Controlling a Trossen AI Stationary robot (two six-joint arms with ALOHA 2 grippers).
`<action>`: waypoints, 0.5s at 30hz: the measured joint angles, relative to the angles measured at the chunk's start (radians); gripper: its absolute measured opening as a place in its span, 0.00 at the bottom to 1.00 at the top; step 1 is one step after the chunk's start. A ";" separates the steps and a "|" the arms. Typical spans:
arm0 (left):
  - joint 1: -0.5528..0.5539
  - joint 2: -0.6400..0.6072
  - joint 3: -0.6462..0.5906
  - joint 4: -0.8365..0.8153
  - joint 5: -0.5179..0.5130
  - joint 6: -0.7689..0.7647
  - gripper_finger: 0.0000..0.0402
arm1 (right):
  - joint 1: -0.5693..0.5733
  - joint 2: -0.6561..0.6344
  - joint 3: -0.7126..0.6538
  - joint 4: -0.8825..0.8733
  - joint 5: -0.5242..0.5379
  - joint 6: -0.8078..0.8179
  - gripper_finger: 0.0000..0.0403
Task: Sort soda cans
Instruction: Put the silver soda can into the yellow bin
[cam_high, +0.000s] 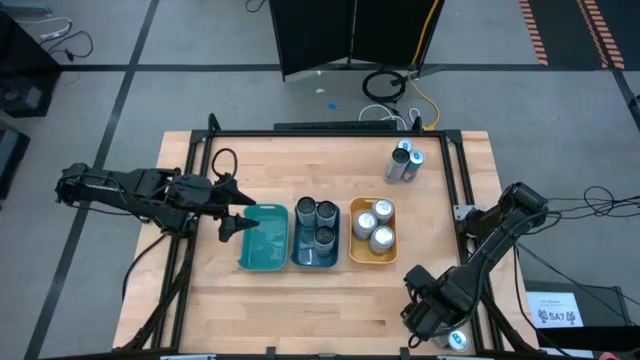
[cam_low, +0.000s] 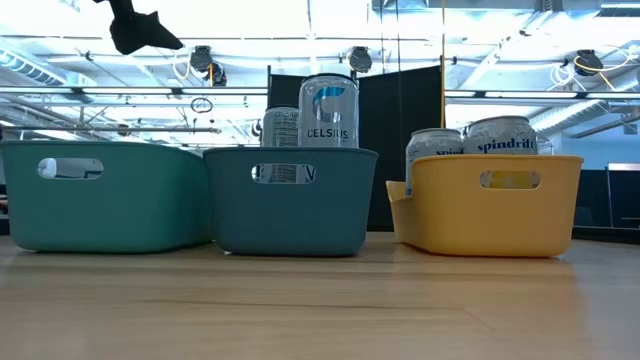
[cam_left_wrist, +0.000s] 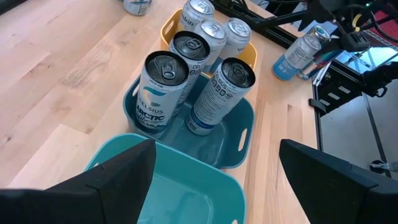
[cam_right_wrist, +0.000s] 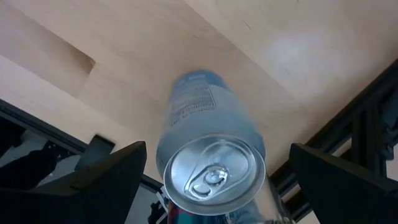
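1. Here, the right gripper (cam_right_wrist: 211, 177) is at the near table edge, fingers wide, with a blue-labelled can (cam_right_wrist: 211, 149) between them; it is probably not gripped, the view is poor.
2. The left gripper (cam_left_wrist: 214, 165) hovers wide open above the empty teal tray (cam_left_wrist: 186, 196).
3. Just beyond it, the blue tray (cam_left_wrist: 239, 134) holds three Celsius cans (cam_left_wrist: 163, 87).
4. Farther, the yellow tray (cam_high: 373, 257) holds three silver cans (cam_high: 376, 224).
5. Farthest, three cans (cam_high: 404, 162) stand on the table.

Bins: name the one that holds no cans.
The teal bin, under the open left gripper, is empty. The dark blue middle bin and the yellow bin each hold three cans.
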 joint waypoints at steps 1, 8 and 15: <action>0.000 0.000 0.000 0.000 0.000 0.000 0.87 | 0.004 0.000 0.000 -0.001 -0.005 0.008 0.96; 0.000 0.000 0.000 0.000 -0.001 0.000 0.87 | 0.019 0.000 -0.037 0.063 -0.028 0.013 0.96; 0.000 0.000 0.000 0.000 -0.002 0.000 0.87 | 0.020 0.000 -0.070 0.127 -0.041 0.048 0.93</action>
